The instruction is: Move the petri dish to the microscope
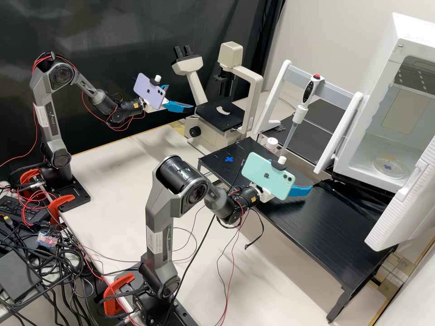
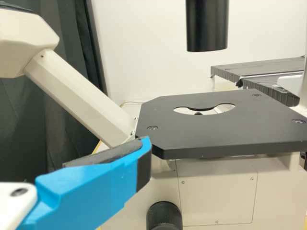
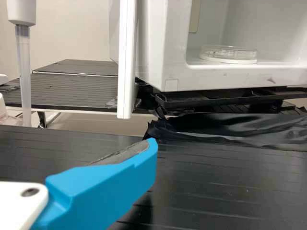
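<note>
Nearest stands the right arm (image 1: 156, 222), a pale green phone (image 1: 267, 175) clamped at its wrist, presumably to give it a close look at its work. Its end effector (image 1: 294, 175) is open and holds nothing, with one bare pad (image 3: 120, 155) visible; it hangs low over the black surface (image 1: 344, 235), its fingers roughly level, a sensible pose for sliding in at the dish's height. Near the far end of that surface a blue cross (image 1: 229, 159) lies between the two arms' areas, probably a mark for handing over.

The cabinet door (image 1: 403, 208) stands wide, leaving the front clear for an arm to enter. Inside, the petri dish (image 1: 390, 166) rests flat on the floor of the cabinet (image 3: 168, 28), near the opening, where its rim can be reached. The likely next step is to grip it by the sides and keep it level; tilting could shift a lid or spill any contents, and the cabinet's lip could catch the fingers.

Farther off, the left arm (image 1: 53, 113) holds its own end effector (image 1: 181, 96) beside the microscope (image 1: 206, 131), open and empty, apparently placed for the final set-down. The stage (image 2: 192, 136) has a shaped opening that should seat the dish beneath the black tube (image 2: 206, 26), so centring will matter.
</note>
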Robot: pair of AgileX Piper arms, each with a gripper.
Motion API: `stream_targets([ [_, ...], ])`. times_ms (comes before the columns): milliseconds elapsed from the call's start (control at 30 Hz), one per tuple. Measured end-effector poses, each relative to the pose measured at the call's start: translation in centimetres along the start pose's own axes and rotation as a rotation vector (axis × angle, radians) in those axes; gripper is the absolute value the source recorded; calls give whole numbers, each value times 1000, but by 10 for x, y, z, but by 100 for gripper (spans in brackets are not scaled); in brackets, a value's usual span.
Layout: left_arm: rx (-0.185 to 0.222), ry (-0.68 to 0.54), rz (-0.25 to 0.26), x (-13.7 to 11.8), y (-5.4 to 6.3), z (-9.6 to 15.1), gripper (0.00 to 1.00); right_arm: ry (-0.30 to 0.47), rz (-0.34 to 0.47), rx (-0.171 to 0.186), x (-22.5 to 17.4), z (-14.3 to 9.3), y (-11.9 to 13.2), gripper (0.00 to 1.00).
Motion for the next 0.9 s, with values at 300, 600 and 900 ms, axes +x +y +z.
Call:
stream_targets([
  [300,0,0,0,0,0,0,100,0,0,0,0,0,0,100],
  [600,0,0,0,0,0,0,100,-36,32,2,-1,11,10,100],
  [900,0,0,0,0,0,0,100,-88,125,85,0,33,40,100],
])
